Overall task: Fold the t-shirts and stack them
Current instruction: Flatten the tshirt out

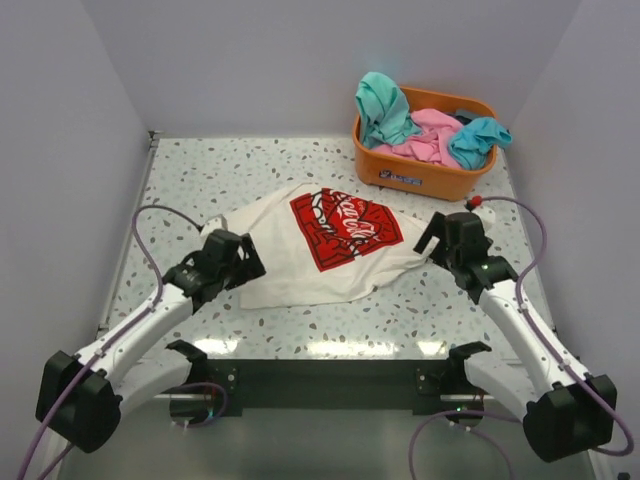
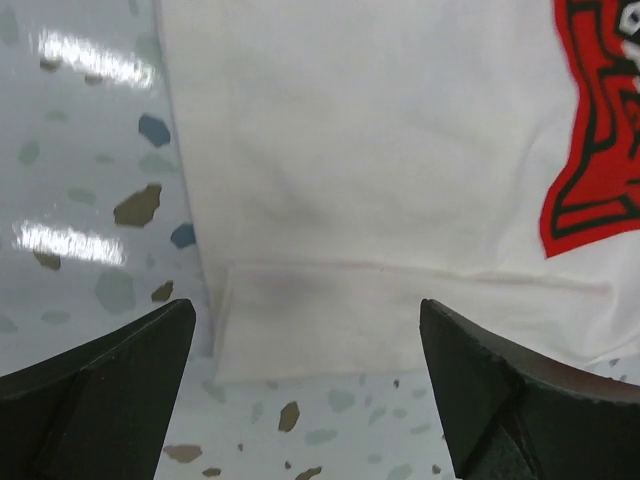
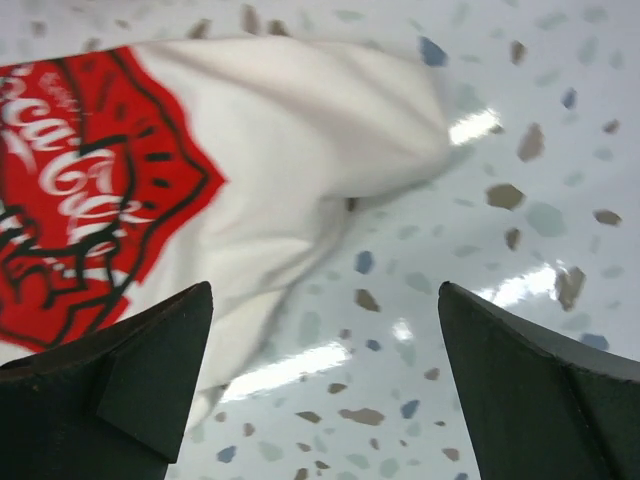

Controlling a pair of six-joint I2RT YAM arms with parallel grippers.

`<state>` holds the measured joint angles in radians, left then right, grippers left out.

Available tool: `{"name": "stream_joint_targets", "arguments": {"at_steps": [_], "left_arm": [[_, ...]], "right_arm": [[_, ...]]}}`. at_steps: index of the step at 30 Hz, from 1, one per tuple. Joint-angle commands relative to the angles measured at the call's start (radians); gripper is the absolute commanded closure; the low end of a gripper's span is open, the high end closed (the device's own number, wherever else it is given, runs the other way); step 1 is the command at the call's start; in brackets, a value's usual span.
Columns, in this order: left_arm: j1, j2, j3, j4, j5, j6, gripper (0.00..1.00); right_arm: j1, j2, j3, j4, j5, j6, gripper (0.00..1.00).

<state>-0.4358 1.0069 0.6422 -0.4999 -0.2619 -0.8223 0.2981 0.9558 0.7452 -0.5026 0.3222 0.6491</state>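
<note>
While both arms were poised low at the cloth, the cream-white t-shirt (image 1: 320, 250) was noted lying on the speckled table (image 1: 200, 180), print side up, between the left gripper (image 1: 238, 262) and the right gripper (image 1: 437, 240). Its longer spread was seen to run left to right across the arms, slightly skewed, so that each side edge was faced by one gripper.

Both grippers were seen with fingers apart and nothing held.

From the left wrist view, a hemmed edge (image 2: 400, 280) was seen just ahead, framed between the open fingers. The left gripper was judged the nearer to a grasp. From the right wrist view, a bunched corner (image 3: 400, 130) was seen ahead and slightly to the right, with mostly bare table between the fingers. A small shift toward the cloth was judged needed there.

The cloth was noted as thin, soft and lightly rumpled along the near edge, and the red print (image 1: 345, 228) sat tilted. A teal t-shirt (image 1: 383, 108) and a pink t-shirt (image 1: 430, 135) were seen heaped in the orange basket (image 1: 420, 182) at the far right, well apart and not yet folded.
</note>
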Motion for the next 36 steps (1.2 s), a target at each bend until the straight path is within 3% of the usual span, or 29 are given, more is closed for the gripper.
{"name": "stream_joint_targets", "arguments": {"at_steps": [1, 8, 14, 16, 17, 18, 19, 20, 21, 23, 24, 30, 36], "left_arm": [[-0.037, -0.065, -0.116, -0.071, 0.048, -0.123, 0.00], [-0.040, -0.005, -0.207, 0.029, 0.095, -0.130, 0.08], [-0.050, 0.062, -0.248, 0.176, 0.177, -0.136, 0.28], [-0.061, 0.087, -0.260, 0.219, 0.204, -0.136, 0.47], [-0.066, 0.094, -0.260, 0.253, 0.211, -0.138, 0.71], [-0.070, 0.102, -0.259, 0.267, 0.217, -0.135, 0.86], [-0.075, 0.114, -0.250, 0.268, 0.214, -0.136, 1.00], [-0.076, 0.114, -0.245, 0.285, 0.216, -0.123, 1.00], [-0.075, 0.101, -0.234, 0.294, 0.222, -0.111, 1.00], [-0.077, 0.064, -0.214, 0.284, 0.207, -0.088, 1.00], [-0.077, 0.006, -0.182, 0.268, 0.173, -0.081, 1.00], [-0.078, -0.273, 0.011, 0.112, 0.037, -0.011, 1.00], [-0.078, -0.363, 0.307, 0.041, 0.030, 0.057, 1.00]], "right_arm": [[-0.099, -0.011, -0.073, -0.049, -0.034, 0.006, 0.02], [-0.188, 0.207, -0.112, 0.195, -0.210, -0.028, 0.12], [-0.192, 0.359, -0.118, 0.377, -0.271, -0.009, 0.16], [-0.191, 0.395, -0.132, 0.450, -0.305, -0.006, 0.19], [-0.192, 0.408, -0.132, 0.463, -0.310, -0.005, 0.23], [-0.192, 0.417, -0.132, 0.473, -0.313, -0.006, 0.36], [-0.192, 0.426, -0.132, 0.496, -0.311, -0.011, 0.43], [-0.191, 0.435, -0.135, 0.498, -0.308, -0.014, 0.49], [-0.192, 0.437, -0.135, 0.528, -0.308, -0.020, 0.64], [-0.192, 0.425, -0.121, 0.533, -0.314, -0.040, 0.81], [-0.192, 0.413, -0.113, 0.523, -0.319, -0.045, 0.97], [-0.191, 0.154, 0.032, 0.229, -0.266, -0.137, 1.00], [-0.191, -0.084, 0.291, -0.019, -0.304, -0.186, 1.00]]}}
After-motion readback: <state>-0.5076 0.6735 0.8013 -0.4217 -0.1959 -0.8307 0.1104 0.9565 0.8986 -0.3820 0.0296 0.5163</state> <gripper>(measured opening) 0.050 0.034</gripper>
